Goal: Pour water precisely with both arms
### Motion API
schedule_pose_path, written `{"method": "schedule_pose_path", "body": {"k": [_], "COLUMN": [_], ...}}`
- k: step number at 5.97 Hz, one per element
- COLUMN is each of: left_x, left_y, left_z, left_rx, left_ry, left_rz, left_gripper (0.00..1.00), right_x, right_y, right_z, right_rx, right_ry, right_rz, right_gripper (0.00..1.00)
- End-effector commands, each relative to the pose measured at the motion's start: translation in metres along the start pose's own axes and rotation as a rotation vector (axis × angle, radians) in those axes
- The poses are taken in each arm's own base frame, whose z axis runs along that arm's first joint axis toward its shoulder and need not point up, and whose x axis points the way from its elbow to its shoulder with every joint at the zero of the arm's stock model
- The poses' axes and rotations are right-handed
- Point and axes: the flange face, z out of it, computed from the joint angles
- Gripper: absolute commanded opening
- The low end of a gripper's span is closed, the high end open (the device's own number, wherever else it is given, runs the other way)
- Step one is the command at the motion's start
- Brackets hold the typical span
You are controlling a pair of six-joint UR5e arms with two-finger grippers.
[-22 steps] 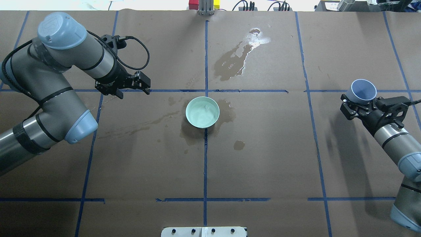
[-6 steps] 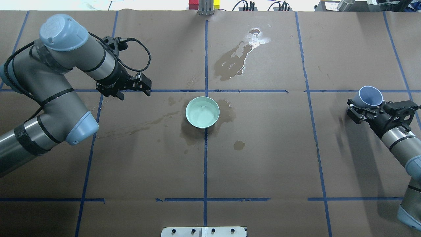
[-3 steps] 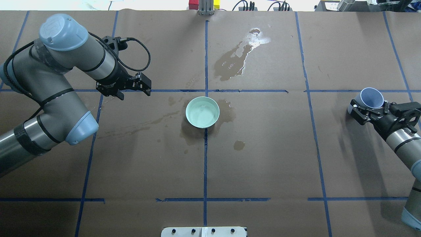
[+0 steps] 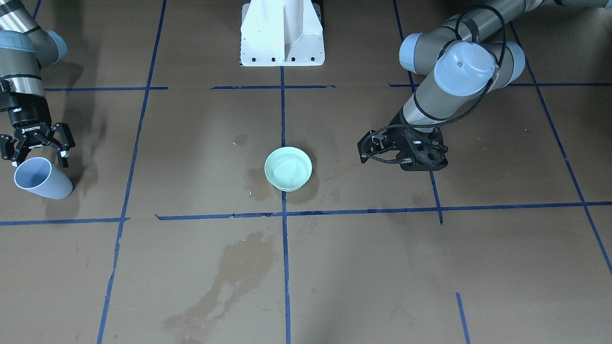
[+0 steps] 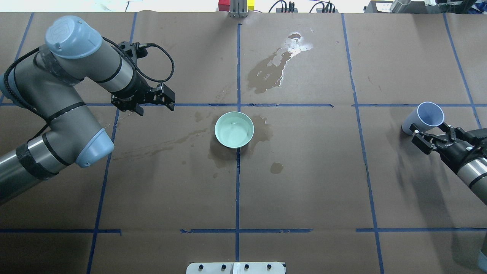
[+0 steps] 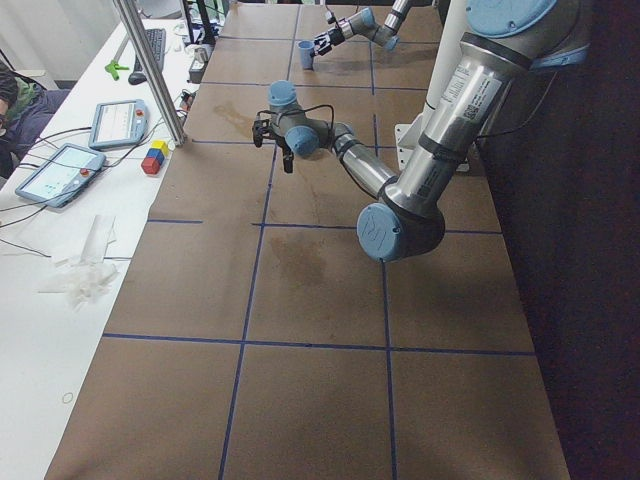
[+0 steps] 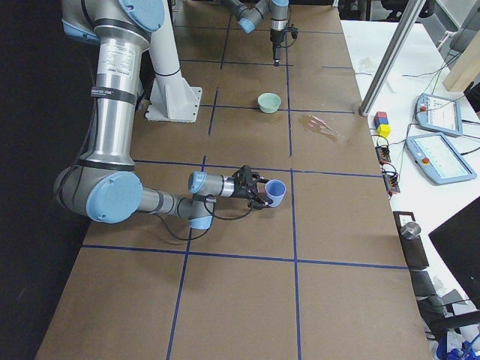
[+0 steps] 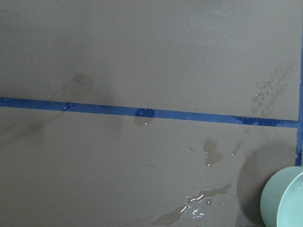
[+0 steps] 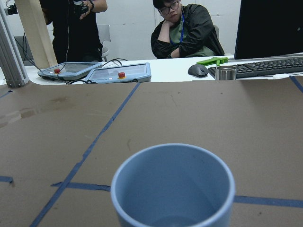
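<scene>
Water [image 5: 233, 131]: faint sheen in bowl [image 5: 215, 131], table [image 5: 304, 171] centre.
Left gripper [image 5: 155, 107]: spread, empty, 10 o'clock of bowl.
Right gripper [image 5: 432, 133]: spread, gripping nothing, 3 o'clock of bowl.
Cup [image 5: 428, 116]: upright, just beside right gripper.

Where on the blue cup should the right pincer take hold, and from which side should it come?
Probably the side wall of the blue cup, near mid-height, approached level from the robot's side, where the open right pincer faces it. The cup stands upright, mouth up, and is round, so opposite walls seat both fingers.
</scene>
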Motion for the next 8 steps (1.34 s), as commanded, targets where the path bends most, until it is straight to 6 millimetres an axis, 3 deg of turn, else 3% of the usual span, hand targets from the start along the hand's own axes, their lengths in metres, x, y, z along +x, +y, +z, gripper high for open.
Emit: {"method": "schedule_pose_path", "body": {"k": [1,3,4,6,8], "left_x": [0.002,0.004,0.005,0.019,0.048], "left_y": [0.001,0.002,0.001,0.015,0.027], "left_z": [-0.003,-0.004,-0.004,0.010,0.016], "left_rx": [0.004,0.006,0.022,0.026,0.035], "left_ry": [0.005,0.008,0.003,-0.005,0.006], "left_rz": [-0.001,-0.013,-0.014,-0.037,-0.064], "left_gripper": [1.00,1.00,1.00,1.00,1.00], "right_x": [0.027,0.050,0.068,0.123,0.172], "right_y": [0.002,-0.009,-0.020,-0.098,-0.177], "right_z": [-0.042,-0.077,-0.078,-0.056,-0.031], "right_rx": [-0.030,-0.070,-0.126,-0.261,-0.414], "right_ry": [-0.091,-0.152,-0.153,-0.111,-0.054], "right_rz": [0.040,0.052,0.044,0.074,0.007], "right_gripper": [1.00,1.00,1.00,1.00,1.00]}}
